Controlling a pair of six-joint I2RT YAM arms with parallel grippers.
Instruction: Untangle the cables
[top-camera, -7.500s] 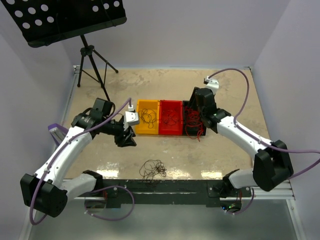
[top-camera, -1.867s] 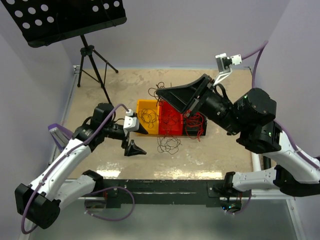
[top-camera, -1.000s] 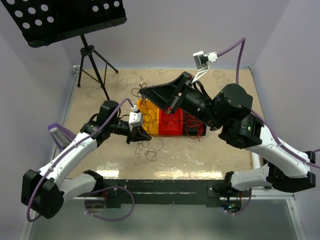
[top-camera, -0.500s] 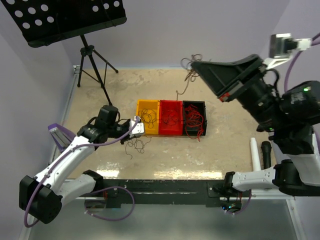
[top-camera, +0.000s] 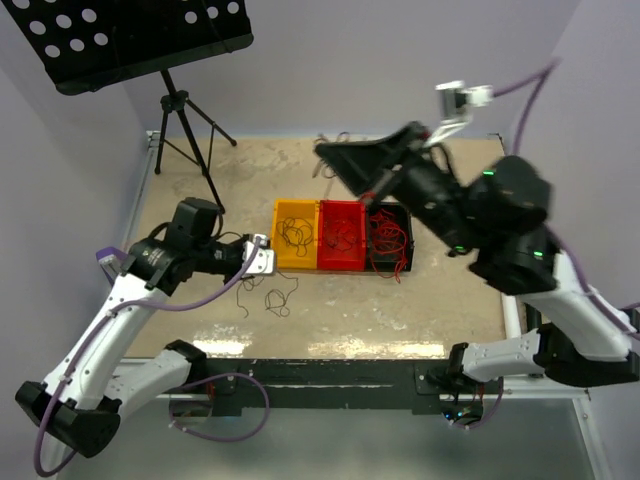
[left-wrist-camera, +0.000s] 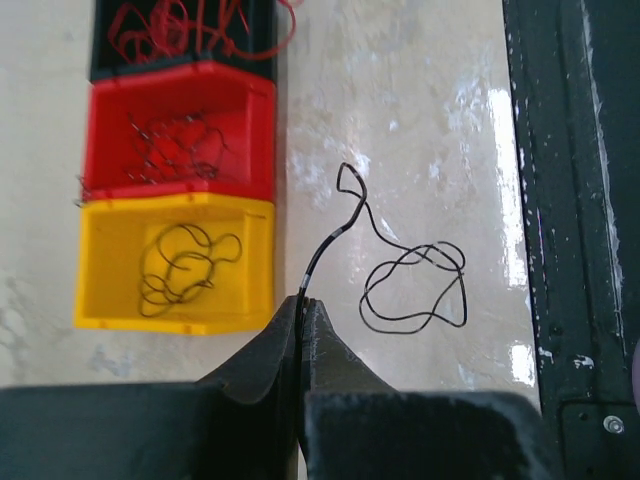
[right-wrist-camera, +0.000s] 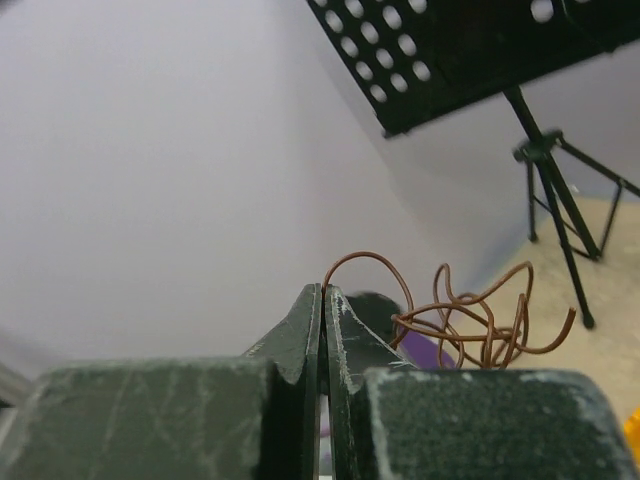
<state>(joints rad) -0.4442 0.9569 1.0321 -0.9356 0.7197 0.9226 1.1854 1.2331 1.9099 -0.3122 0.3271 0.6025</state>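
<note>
Further left now than half a second ago: right gripper (top-camera: 325, 150), no more by the right wall, up in the air past the far side of the bins. Fingers pinched tight on one curly brown cable (right-wrist-camera: 470, 318), held high, well away from the table (top-camera: 450, 290). Pulled back a little to the left as well: left gripper (left-wrist-camera: 303, 300), fingertips squeezed together partway along one thin black cable (left-wrist-camera: 412, 290). Runs out from the fingertips and curls into loops near the yellow bin (left-wrist-camera: 255, 300); hard to tell if lying on the table or hanging just over it.

Three bins in a row, side by side and touching: one yellow, one red bin (left-wrist-camera: 255, 130), one black bin (left-wrist-camera: 150, 68). In the yellow one, one black curl (left-wrist-camera: 185, 265). In the red one, a small heap of dark wires (left-wrist-camera: 175, 150), too tangled to count. In the black one, a heap of red wires (left-wrist-camera: 190, 20), some hanging over the wall, too tangled to count.

One black music stand (top-camera: 130, 35) with round holes, on three legs, at the far left corner.
</note>
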